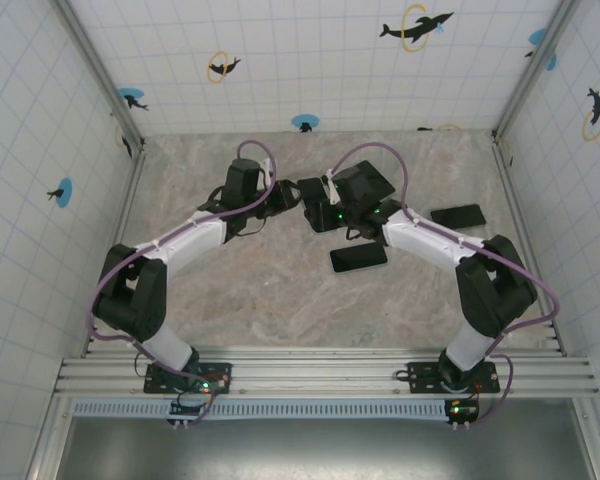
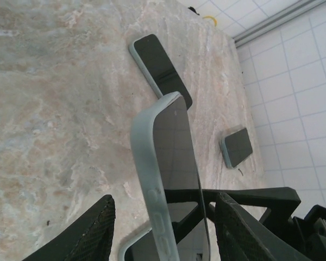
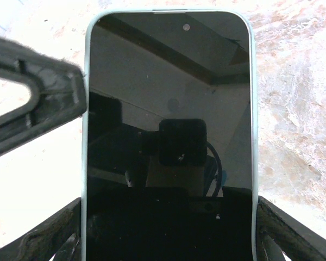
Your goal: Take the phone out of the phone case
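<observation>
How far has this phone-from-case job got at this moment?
Done: the phone is up off the table, clamped across its width by the right gripper. In hand: the fingers of the left gripper straddle its edge. Left: the pale case still rims the screen, so the phone is not out.

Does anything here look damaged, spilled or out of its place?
Nothing looks damaged or spilled. The black phone in a pale green case is held off the marble table across its width by the right gripper. A second dark phone and a third dark phone lie flat at different angles: untidy, not odd.
</observation>
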Available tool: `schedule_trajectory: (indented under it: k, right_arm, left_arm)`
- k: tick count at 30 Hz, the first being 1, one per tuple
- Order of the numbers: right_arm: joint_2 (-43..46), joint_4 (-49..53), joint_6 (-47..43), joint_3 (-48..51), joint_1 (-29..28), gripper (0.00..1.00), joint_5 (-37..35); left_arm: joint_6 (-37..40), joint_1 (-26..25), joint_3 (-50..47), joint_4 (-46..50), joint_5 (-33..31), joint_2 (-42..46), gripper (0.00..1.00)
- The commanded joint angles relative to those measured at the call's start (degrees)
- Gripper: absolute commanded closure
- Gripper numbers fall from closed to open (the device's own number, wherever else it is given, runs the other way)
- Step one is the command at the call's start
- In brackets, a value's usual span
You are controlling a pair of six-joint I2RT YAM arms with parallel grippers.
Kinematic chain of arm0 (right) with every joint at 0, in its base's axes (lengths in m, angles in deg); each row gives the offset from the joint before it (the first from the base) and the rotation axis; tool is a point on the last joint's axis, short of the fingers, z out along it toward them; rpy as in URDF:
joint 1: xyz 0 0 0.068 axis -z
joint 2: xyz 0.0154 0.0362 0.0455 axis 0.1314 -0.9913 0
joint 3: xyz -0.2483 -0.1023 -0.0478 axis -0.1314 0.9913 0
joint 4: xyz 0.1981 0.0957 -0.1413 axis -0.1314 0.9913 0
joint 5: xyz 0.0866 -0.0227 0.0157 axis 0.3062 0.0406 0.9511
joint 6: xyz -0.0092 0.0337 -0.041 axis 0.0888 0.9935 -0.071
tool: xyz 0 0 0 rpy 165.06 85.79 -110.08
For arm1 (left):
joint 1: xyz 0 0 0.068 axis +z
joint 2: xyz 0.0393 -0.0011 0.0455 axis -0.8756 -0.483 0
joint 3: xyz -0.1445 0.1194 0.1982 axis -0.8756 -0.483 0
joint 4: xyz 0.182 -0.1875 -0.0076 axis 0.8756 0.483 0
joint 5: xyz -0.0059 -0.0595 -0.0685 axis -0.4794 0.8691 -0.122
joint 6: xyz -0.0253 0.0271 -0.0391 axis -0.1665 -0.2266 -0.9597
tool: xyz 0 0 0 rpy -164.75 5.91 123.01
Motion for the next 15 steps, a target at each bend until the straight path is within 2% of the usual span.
schedule_trajectory:
  k: [1, 5, 7, 10, 13, 15]
  right_arm:
    - [3.69, -3.12, 1.35, -0.74, -0.57, 0.50, 2.08]
    - [4.25, -3.35, 1.94, -0.48, -0.81, 0.50, 2.92]
    - [4.34, -3.21, 2.06, -0.46, -0.94, 0.50, 3.39]
    - [4.52, -3.04, 2.02, -0.37, -1.11, 0.50, 3.79]
    - [4.69, -2.86, 1.83, -0.04, -1.14, 0.50, 3.83]
    - [4.86, -2.94, 1.75, 0.30, -1.17, 0.50, 3.87]
  left_arm:
    - [-0.70, 0.12, 2.30, -2.79, 1.82, -2.18, 0.50]
    - [-1.30, 0.19, 2.77, -3.70, 2.83, -3.31, 0.56]
    - [-1.78, 0.20, 2.98, -4.30, 3.40, -3.56, 0.63]
    - [-2.27, 0.26, 3.14, -4.95, 3.57, -3.61, 0.68]
    - [-2.77, 0.37, 3.20, -5.31, 4.10, -3.76, 0.79]
    - [-3.37, 0.37, 2.89, -5.82, 4.21, -3.39, 0.83]
